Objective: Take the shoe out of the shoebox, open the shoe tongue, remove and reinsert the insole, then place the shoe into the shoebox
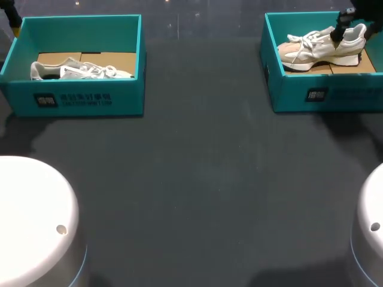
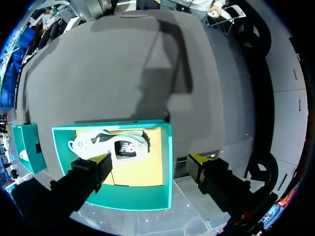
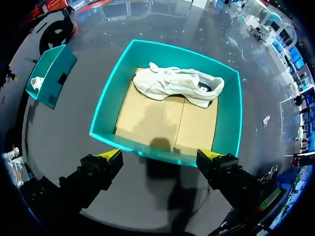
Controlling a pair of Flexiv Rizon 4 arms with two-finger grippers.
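Two teal shoeboxes stand at the table's far side. The left shoebox (image 1: 90, 98) holds a white shoe (image 1: 81, 70) lying on its side. My left gripper (image 2: 150, 160) hangs open high above this box (image 2: 138, 196) and its shoe (image 2: 115, 145); in the head view only a yellow tip (image 1: 15, 24) shows at the far left corner. The right shoebox (image 1: 335, 92) holds a white and beige shoe (image 1: 317, 51). My right gripper (image 3: 161, 155) is open above that box, well clear of the shoe (image 3: 172, 83). Neither gripper holds anything.
A wide stretch of dark grey table lies between and in front of the boxes. Two white rounded arm bases (image 1: 36, 221) (image 1: 371, 227) stand at the near corners. Each wrist view also catches the other box (image 2: 24, 147) (image 3: 49, 73) off to one side.
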